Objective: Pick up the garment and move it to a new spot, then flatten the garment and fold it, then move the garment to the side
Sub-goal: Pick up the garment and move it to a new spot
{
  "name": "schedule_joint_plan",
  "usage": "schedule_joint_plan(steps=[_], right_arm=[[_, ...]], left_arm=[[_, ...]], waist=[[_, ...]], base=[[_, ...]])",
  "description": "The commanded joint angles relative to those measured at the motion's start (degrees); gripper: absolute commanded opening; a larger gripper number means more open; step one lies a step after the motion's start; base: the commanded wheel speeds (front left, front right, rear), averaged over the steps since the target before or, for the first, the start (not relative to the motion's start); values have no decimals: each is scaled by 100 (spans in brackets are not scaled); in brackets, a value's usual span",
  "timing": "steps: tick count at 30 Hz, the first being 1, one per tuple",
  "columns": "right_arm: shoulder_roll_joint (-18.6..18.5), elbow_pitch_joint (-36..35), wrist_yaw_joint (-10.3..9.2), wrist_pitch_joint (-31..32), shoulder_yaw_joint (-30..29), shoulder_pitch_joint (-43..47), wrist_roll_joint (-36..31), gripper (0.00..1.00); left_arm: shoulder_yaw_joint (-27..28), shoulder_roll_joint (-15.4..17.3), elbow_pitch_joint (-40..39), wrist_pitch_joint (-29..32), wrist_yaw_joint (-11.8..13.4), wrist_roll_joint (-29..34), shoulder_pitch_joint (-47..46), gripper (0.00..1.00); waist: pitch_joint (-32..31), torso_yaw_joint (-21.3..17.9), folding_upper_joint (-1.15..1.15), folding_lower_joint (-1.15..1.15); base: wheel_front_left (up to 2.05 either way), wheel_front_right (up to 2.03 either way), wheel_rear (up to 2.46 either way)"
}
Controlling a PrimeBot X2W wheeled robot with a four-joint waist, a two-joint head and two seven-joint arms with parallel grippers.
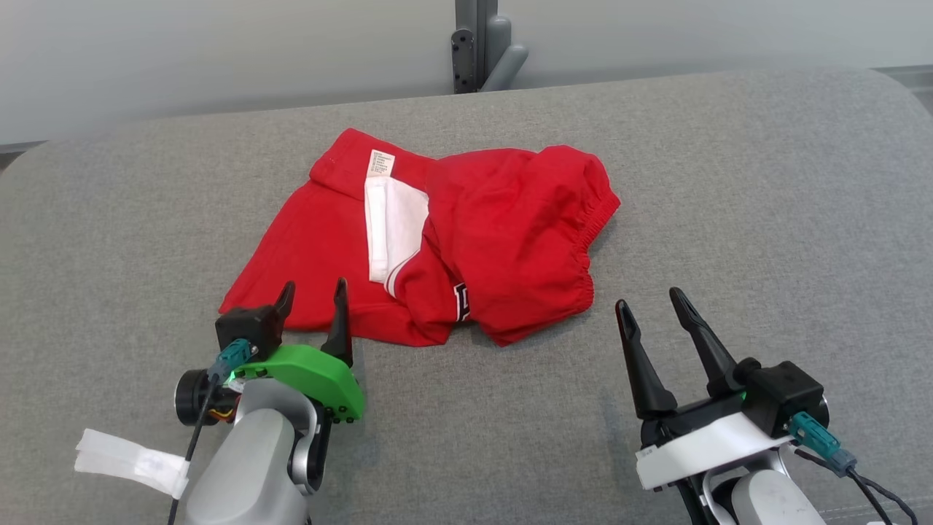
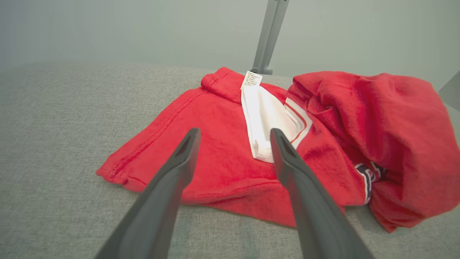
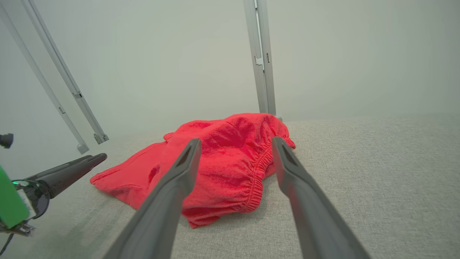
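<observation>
A crumpled red garment (image 1: 496, 233) with a white inner panel (image 1: 393, 226) and a small label lies on the grey fabric surface (image 1: 765, 219), its elastic waistband bunched at the right. My left gripper (image 1: 313, 292) stands open at the garment's near left hem, fingers over the red cloth (image 2: 222, 158) with nothing between them. My right gripper (image 1: 649, 302) is open a little to the right of the waistband (image 3: 258, 169), apart from it. In the right wrist view the left gripper's fingers (image 3: 68, 169) show at the left.
A grey metal post (image 1: 481, 44) rises behind the surface's far edge, with slanted rails (image 3: 61, 82) beside it. A white tape tag (image 1: 131, 459) hangs from my left forearm. Bare grey fabric stretches to the left, right and front of the garment.
</observation>
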Motion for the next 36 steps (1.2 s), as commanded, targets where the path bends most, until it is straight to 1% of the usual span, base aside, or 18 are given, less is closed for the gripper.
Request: schedule_joint_plan(steps=[1,4,7,12,13,15,17,20,21,22,23,24,26,32,36], right_arm=[[-12,12,-6,6,-7,-93,-39,100],[-12,10,-6,6,-25,-125,-11,100],[-11,-19,-6,6,-20,-203,24,100],[-11,-21,-6,6,22,-299,52,100],[-11,-21,-6,6,22,-299,52,100],[-12,-11,-6,6,42,-340,66,100],[-12,-2,-6,6,57,-362,68,100],[-11,17,-6,6,66,-400,70,100],[-11,25,-6,6,67,-407,73,100],[-11,27,-6,6,68,-408,76,100],[-11,27,-6,6,62,-408,77,100],[-14,25,-6,6,49,-403,79,100],[-13,11,-6,6,11,-382,101,100],[-11,18,-6,6,-44,-262,179,100],[-13,54,-6,6,-16,-171,216,100]], left_arm=[[3,-17,125,0,1,116,-141,100],[-58,-54,364,0,-56,136,-316,100],[-232,-77,748,152,-106,193,-523,100],[-410,-103,1374,512,15,209,-882,100],[-410,-103,1374,512,15,209,-882,100],[-506,-115,1723,666,135,270,-1075,100],[-552,-119,1955,786,186,262,-1143,100],[-642,-129,2227,867,159,235,-1188,100],[-686,-131,2301,897,96,225,-1182,100],[-716,-141,2348,876,35,196,-1172,2],[-745,-147,2387,857,-38,172,-1159,0],[-758,-153,2400,817,-107,113,-1143,0],[-786,-142,2350,661,-156,23,-1128,0],[-843,-138,2057,260,-239,-254,-1184,0],[-774,-138,1777,80,-291,-341,-1304,0]], waist=[[138,-129,0,0],[272,-242,0,0],[418,-353,0,0],[627,-516,0,0],[627,-516,0,0],[712,-589,0,0],[748,-625,0,0],[773,-662,0,0],[774,-672,0,0],[772,-679,0,0],[765,-683,0,0],[754,-682,0,0],[716,-661,0,0],[537,-509,0,0],[353,-385,0,0]], base=[[0,0,0],[0,0,0],[0,0,0],[0,0,0],[0,0,0],[0,0,0],[0,0,0],[0,0,0],[0,0,0],[0,0,0],[0,0,0],[0,0,0],[0,0,0],[0,0,0],[0,0,0]])
